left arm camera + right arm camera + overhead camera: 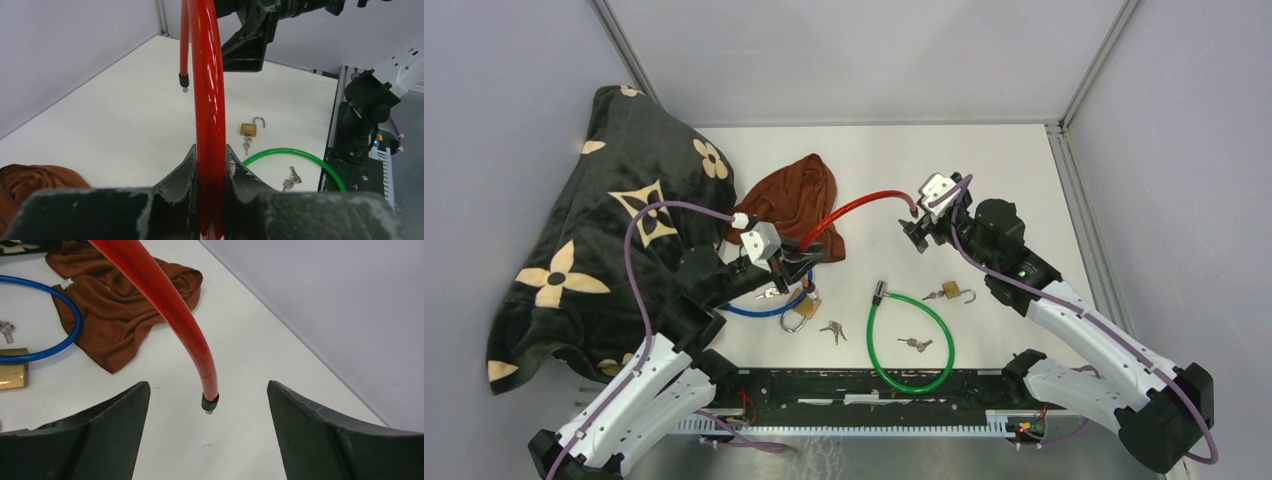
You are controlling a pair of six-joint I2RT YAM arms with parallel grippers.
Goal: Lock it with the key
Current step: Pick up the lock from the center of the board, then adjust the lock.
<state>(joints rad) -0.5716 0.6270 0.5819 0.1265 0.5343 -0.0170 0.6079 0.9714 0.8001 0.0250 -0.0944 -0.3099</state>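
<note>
Right now the left pincer [796, 262], centre-left of the overhead view, is clamped tight on the red cable [854, 203]. In its wrist view the cable sits squeezed between the fingers [186, 170]. From there the cable arches up and rightward to the right pincer [921, 232], near upper centre. That one stands wide apart. The cable's black-capped tip [210, 402] hangs in the gap between its two fingers, touching neither. Lower down, an open padlock [951, 293] with a key at its base lies right of centre on the table [1004, 170], just beside the green cable [949, 340]. A blue cable [764, 312] loops under the left pincer.
</note>
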